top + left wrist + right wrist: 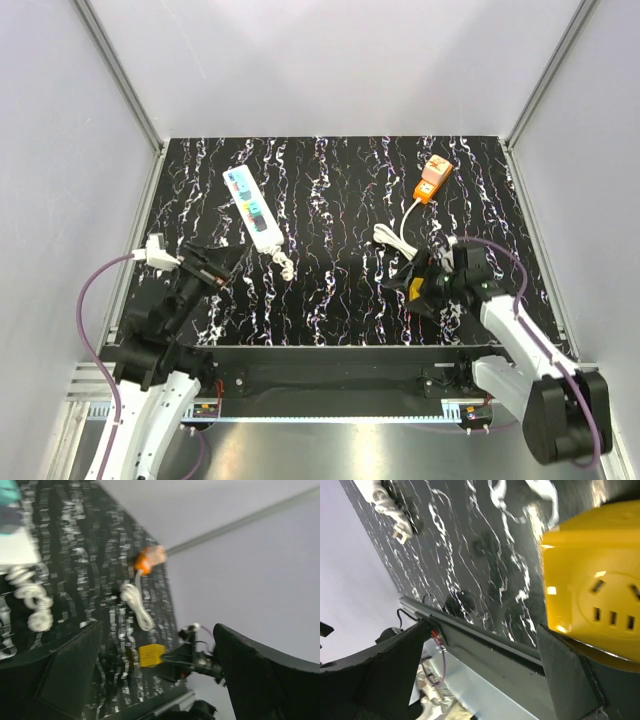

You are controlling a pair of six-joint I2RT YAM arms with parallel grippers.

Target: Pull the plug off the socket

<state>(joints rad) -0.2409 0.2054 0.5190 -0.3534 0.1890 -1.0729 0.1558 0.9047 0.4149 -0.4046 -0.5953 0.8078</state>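
We see the socket [253, 208] lying flat on the surface [340, 200], its row of coloured squares facing up. Its coiled cord [280, 262] trails from the end nearest the arm bases.

The left fingers [218, 262] sit near that end of the socket, to its left and apart from it. In the left wrist view they are spread wide with nothing between them, and the socket's end and coil show beyond the left-hand one.

The right fingers [570, 680] are well apart from the socket, far off to its right, and are also spread wide. A yellow adapter [590, 590] sits at the tip of one of them. We cannot tell whether it touches that tip.

Farther to the socket's right lies an orange block [433, 178], with a white cable [395, 235] running from it.
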